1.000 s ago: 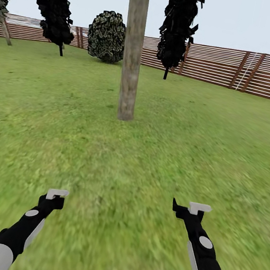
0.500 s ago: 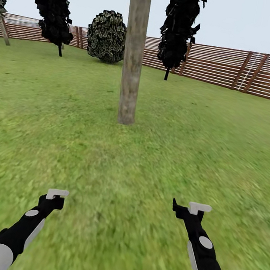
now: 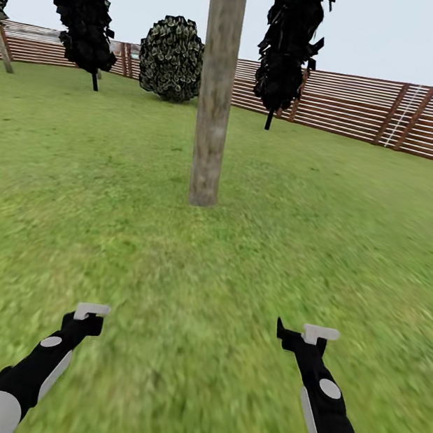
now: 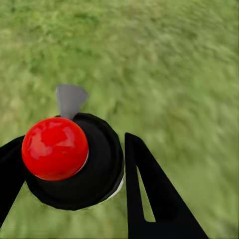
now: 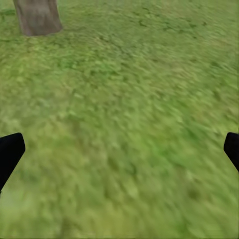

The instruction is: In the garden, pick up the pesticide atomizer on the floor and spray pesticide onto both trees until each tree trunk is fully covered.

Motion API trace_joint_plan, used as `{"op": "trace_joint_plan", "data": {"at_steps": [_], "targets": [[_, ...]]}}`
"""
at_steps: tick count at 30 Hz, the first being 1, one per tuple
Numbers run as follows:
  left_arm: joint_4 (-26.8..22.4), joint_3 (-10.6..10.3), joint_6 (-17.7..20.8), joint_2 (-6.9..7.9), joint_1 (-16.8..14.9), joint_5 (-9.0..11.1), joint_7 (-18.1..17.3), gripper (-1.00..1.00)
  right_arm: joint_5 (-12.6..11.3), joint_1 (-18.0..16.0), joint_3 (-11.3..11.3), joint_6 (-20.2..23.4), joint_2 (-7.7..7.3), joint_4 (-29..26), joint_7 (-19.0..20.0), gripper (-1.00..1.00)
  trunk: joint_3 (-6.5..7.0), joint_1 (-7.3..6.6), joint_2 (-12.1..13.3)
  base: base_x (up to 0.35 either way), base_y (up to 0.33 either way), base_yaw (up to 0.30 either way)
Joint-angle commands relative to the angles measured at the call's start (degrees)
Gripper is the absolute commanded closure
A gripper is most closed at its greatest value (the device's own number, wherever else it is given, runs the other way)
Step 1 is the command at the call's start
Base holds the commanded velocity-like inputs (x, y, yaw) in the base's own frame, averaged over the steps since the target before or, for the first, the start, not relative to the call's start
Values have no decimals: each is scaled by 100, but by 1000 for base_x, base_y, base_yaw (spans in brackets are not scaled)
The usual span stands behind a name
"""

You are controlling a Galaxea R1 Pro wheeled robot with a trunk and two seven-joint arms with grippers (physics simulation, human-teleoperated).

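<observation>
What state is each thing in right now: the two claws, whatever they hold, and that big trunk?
Left gripper: shut on the pesticide atomizer.
pesticide atomizer: held between the fingers; apparently the dark round thing with a red knob.
Right gripper: open, empty.
Tree trunk: standing, slightly leaning, no visible coating.

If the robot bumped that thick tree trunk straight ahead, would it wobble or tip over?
The tree trunk is probably stiff and heavy: it is a thick, solid-looking column. It is unlikely to tip, since it stands nearly upright with its base set in the grass. Its mottled surface looks rough rather than slippery, though the picture is blurry.
</observation>
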Motion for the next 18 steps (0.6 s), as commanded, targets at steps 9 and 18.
{"op": "trace_joint_plan", "data": {"at_steps": [9, 18], "targets": [[-1, 0, 0, 0, 0, 0, -1, 100, -8, 0, 1, 0, 0, 114, 0, -100, 0, 0, 0, 336, 78, 0], [-1, 0, 0, 0, 0, 0, -1, 100, -9, 0, 1, 0, 0, 119, 0, -100, 0, 0, 0, 336, 78, 0]]}}
